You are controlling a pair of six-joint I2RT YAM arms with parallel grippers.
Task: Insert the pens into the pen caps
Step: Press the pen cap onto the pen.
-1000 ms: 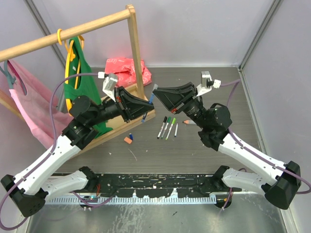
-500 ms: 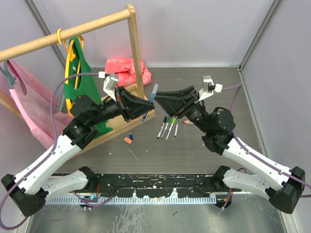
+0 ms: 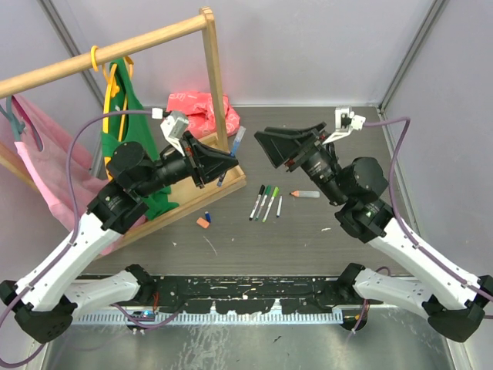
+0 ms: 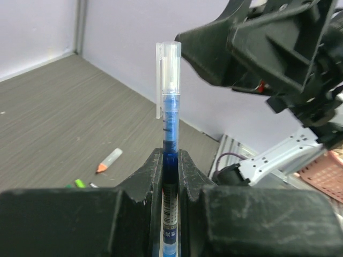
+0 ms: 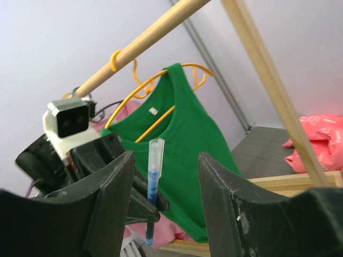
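My left gripper [image 4: 170, 160] is shut on a blue pen [image 4: 170, 136] that stands upright between its fingers, with a clear pen cap [image 4: 170, 67] on its top end. In the top view this pen [image 3: 233, 152] hangs above the table beside the wooden rack's base. My right gripper [image 5: 166, 160] stands open with nothing between its fingers, a short way to the right of the capped pen [image 5: 154, 171] and facing it. Several more pens [image 3: 266, 203] lie side by side mid-table, and an orange-tipped one [image 3: 306, 193] lies to their right. A small orange cap [image 3: 202, 222] and a blue cap [image 3: 207, 215] lie left of them.
A wooden clothes rack [image 3: 212, 73] stands at the back left with a green shirt [image 3: 123, 116] on a yellow hanger and a pink garment [image 3: 42, 158]. A red bag [image 3: 202, 108] lies behind the rack's post. Grey walls close the back and right.
My right gripper has opened, let go of the pen's capped end and drawn back to the right. My left gripper keeps the capped blue pen, shifted slightly back.
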